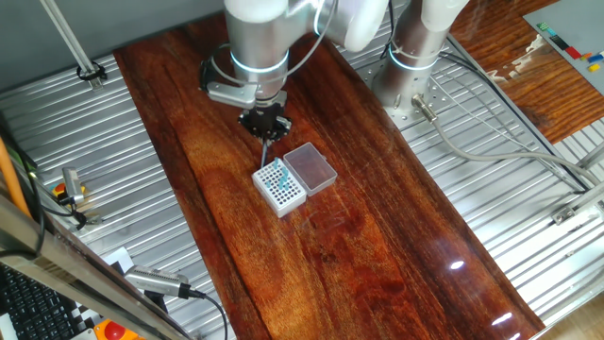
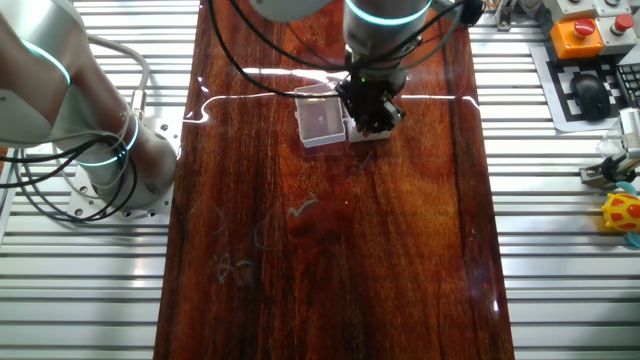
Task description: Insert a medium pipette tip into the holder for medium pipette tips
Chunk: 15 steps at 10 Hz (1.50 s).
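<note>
The holder for medium pipette tips (image 1: 280, 187) is a small white box with a grid of dark holes, standing mid-table. Its clear pinkish lid (image 1: 310, 167) lies open beside it. My gripper (image 1: 265, 130) hangs just above the box's far corner, shut on the medium pipette tip (image 1: 267, 153), a thin pale sliver pointing down toward the grid. I cannot tell whether its lower end touches a hole. In the other fixed view my gripper (image 2: 371, 112) covers most of the holder (image 2: 362, 134). The lid (image 2: 320, 120) shows to its left, and the tip is hidden.
The dark wooden board (image 1: 340, 255) lies on a ribbed metal table. My own arm's base (image 1: 412, 66) with cables stands at the board's edge. A keyboard, a mouse and an orange button box (image 2: 578, 35) are off to the side.
</note>
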Available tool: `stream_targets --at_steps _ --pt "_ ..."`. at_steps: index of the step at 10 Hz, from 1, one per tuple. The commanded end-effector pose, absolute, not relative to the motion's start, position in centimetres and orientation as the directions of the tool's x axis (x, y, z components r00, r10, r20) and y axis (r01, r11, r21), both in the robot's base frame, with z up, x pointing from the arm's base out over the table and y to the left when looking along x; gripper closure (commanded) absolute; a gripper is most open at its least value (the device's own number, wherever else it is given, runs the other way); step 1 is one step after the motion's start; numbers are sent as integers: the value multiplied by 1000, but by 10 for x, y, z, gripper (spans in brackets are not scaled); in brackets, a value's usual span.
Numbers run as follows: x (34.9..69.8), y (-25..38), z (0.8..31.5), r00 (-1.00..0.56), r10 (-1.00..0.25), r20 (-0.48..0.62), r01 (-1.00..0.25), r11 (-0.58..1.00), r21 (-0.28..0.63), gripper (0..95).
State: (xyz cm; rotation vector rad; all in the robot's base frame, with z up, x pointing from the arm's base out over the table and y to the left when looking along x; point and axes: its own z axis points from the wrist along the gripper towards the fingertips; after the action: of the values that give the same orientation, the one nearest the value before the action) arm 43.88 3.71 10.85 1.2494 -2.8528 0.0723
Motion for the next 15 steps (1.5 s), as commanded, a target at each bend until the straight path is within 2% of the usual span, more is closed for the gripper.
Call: stream_targets --at_steps 1,7,15 --pt "440 39 112 -681 -729 62 -732 681 -31 950" --pt "447 48 115 -684 -721 112 -728 684 -44 950" --pt "449 50 116 -665 -711 228 -744 659 -110 950"
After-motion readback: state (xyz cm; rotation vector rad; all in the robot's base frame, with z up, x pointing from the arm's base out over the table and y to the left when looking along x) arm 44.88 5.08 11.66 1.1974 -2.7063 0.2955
